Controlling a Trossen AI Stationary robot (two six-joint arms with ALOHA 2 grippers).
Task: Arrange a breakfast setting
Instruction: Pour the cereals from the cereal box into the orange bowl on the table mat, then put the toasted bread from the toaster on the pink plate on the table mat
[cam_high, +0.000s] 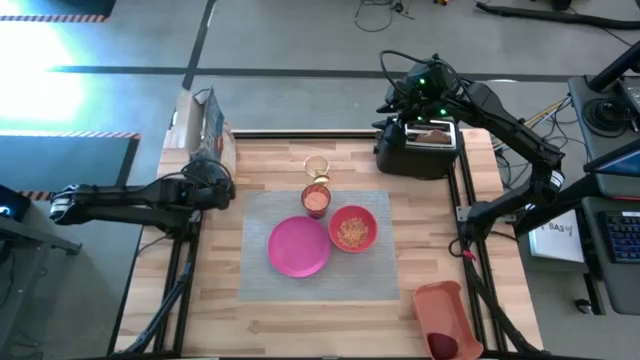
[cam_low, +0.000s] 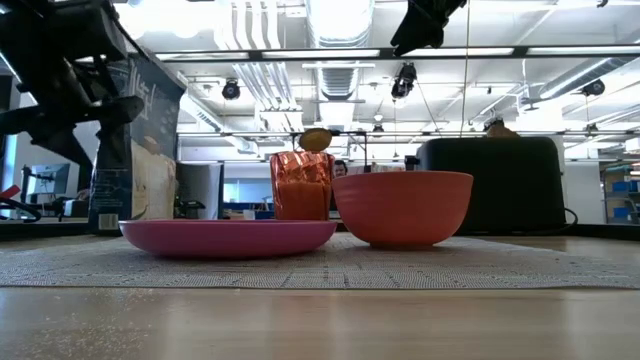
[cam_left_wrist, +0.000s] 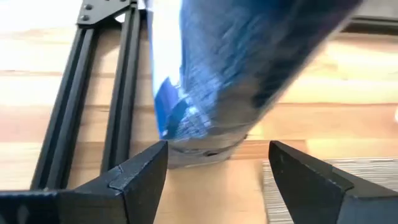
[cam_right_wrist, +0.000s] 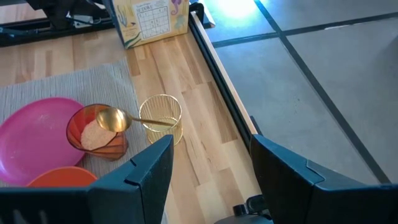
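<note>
The grey placemat (cam_high: 320, 270) holds the pink plate (cam_high: 298, 247), the orange bowl (cam_high: 352, 228) and the orange cup (cam_high: 316, 200). Behind the cup stands the clear glass (cam_right_wrist: 163, 117). The gold spoon (cam_right_wrist: 115, 118) has its handle in the glass, and its bowl end leans out over the cup. Toast (cam_high: 432, 135) sticks out of the toaster (cam_high: 415, 150). The red apple (cam_high: 441, 345) lies in the orange tray (cam_high: 440, 305). My left gripper (cam_left_wrist: 217, 180) is open, just short of a blue cereal box (cam_left_wrist: 211, 74). My right gripper (cam_right_wrist: 211, 180) is open and empty, above the toaster.
The cereal box (cam_high: 207, 125) stands at the table's far left, beside my left gripper (cam_high: 215, 185). The toaster takes the far right corner, under my right gripper (cam_high: 420, 90). The tray lies at the near right edge. Bare wood shows in front of the placemat.
</note>
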